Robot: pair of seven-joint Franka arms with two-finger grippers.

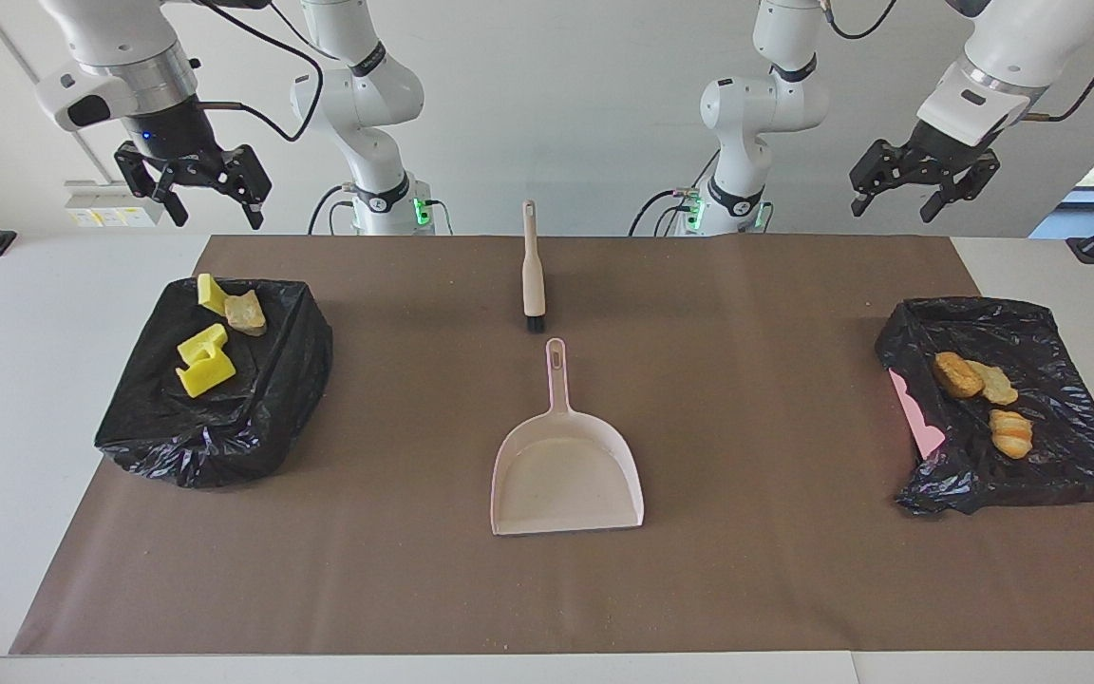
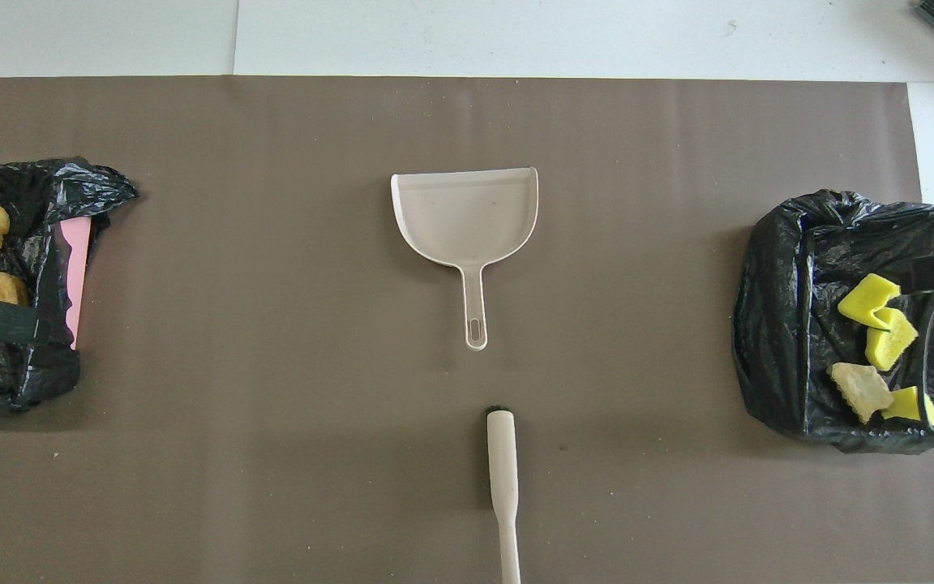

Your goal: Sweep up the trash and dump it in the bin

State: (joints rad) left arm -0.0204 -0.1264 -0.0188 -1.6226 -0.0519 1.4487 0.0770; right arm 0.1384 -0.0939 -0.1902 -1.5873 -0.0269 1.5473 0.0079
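Trash (image 1: 204, 374) in both black-lined bins (image 1: 291, 370)

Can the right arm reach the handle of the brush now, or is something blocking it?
Probably yes. The brush lies alone on the mat, handle toward the robots, nothing on or beside it. The right end effector hangs open and empty above the table.

Dustpan (image 1: 566, 475) mid-mat, brush (image 1: 533, 271) nearer the robots; a bin (image 1: 253, 418) at each table end (scraps (image 1: 205, 366) inside both).

Dustpan (image 2: 467, 215) (empty) lies on the mat (image 2: 272, 405), brush (image 2: 503, 478) nearer.
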